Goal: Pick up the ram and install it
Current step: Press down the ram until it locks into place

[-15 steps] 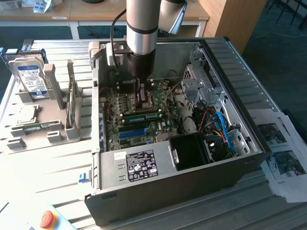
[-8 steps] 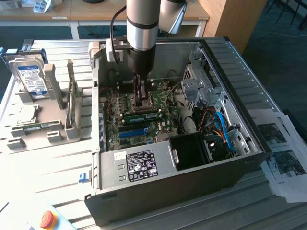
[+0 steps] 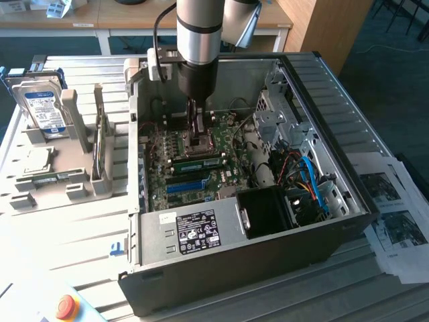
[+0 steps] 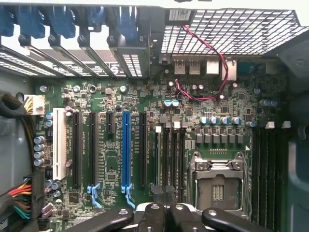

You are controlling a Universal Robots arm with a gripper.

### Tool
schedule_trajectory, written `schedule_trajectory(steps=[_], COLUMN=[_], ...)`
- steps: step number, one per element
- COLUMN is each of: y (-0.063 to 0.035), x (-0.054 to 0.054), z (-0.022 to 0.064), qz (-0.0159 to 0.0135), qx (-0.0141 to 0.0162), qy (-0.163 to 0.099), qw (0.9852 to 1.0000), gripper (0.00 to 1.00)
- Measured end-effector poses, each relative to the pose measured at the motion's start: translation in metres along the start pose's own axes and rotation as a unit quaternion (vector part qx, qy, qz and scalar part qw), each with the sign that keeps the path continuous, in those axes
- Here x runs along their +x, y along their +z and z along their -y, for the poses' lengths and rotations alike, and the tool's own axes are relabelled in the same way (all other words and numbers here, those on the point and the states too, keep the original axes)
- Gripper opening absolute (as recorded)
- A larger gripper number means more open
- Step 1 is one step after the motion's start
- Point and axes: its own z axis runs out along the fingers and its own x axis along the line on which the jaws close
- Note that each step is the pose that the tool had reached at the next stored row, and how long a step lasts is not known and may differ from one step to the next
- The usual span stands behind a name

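Observation:
The ram (image 3: 198,161), a narrow green stick with a pale label, lies along a memory slot on the motherboard (image 3: 167,151), just beside the CPU socket (image 3: 201,144). My gripper (image 3: 199,133) reaches down into the open computer case (image 3: 322,100) and hangs right over the socket and the ram's far side. In the wrist view the gripper (image 4: 164,212) is shut, its black fingers (image 4: 150,215) pressed together with nothing seen between them, above the ends of the dark memory slots (image 4: 169,154) next to the CPU socket (image 4: 217,186).
A grey fixture (image 3: 74,181) at the exterior view's left holds a hard drive (image 3: 43,107) and a CPU (image 3: 37,159). Inside the case are a black box (image 3: 268,208), coloured cables (image 3: 308,178) and a drive cage (image 3: 275,114). Papers (image 3: 395,215) lie at the right, a red button (image 3: 65,307) in front.

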Motion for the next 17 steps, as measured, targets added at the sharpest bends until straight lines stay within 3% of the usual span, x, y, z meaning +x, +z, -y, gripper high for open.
schedule_trajectory(steps=[6,17], y=[-0.0057,-0.0062], x=[-0.0001,-0.0001], z=[0.0000,0.0042], qz=[0.0000,-0.0001], qx=[0.0000,-0.0001], qy=[0.000,0.000], qw=[1.0000,1.0000], gripper=[0.10,0.10])
